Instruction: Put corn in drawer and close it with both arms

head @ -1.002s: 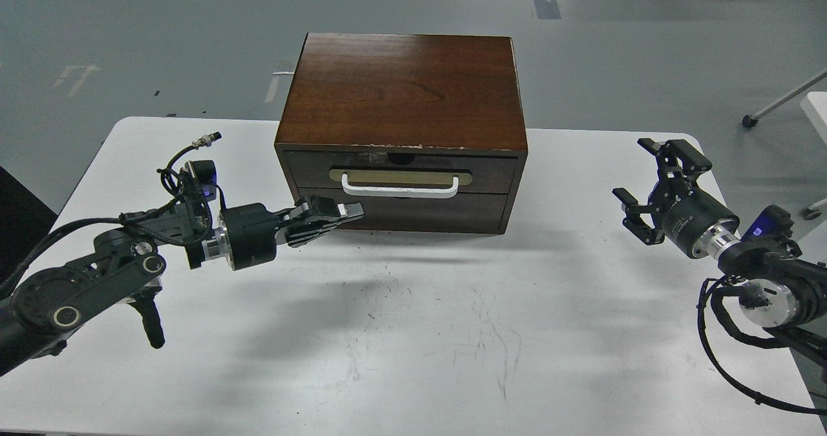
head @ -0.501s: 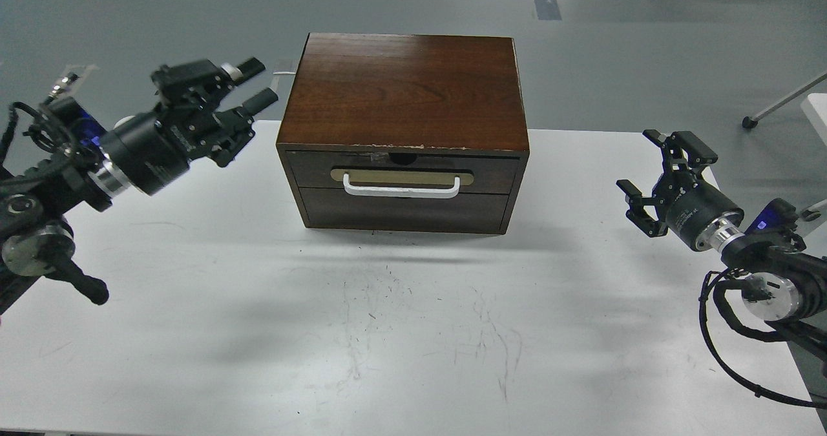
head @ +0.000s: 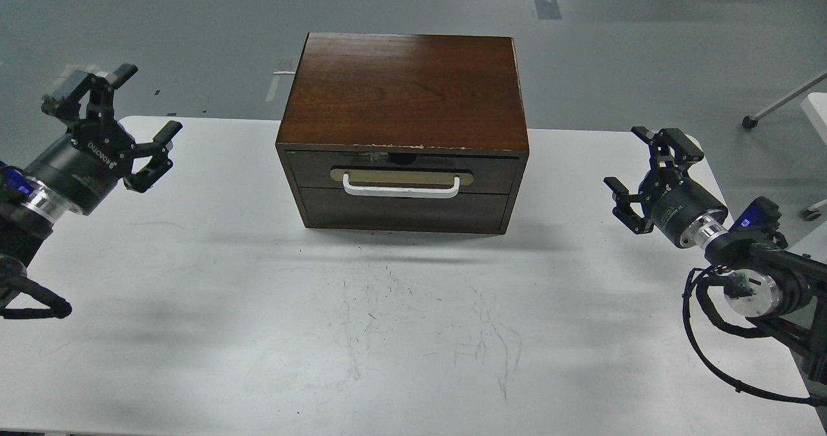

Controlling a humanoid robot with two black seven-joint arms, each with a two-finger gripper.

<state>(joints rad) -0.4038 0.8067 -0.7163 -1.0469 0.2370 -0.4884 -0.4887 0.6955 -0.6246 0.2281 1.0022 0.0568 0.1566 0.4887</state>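
Observation:
The dark brown wooden cabinet (head: 402, 87) stands at the back middle of the white table (head: 387, 332). Its drawer (head: 497, 172), with a white bar handle (head: 400, 189) on a beige oval plate, sits pushed in flush with the cabinet front. No corn shows anywhere. My left gripper (head: 116, 116) is open and empty, raised over the table's far left, well away from the cabinet. My right gripper (head: 636, 168) is open and empty above the table's right side, to the right of the cabinet.
A plain dark lower panel (head: 404, 213) sits under the drawer. The table top in front of the cabinet bears only scuff marks. Grey floor lies beyond the table, with a wheeled frame leg (head: 775, 103) at the far right.
My left gripper has pulled back from the cabinet's lower left front, swung up and out to the far left, and opened. My right gripper has shifted slightly left, staying open.

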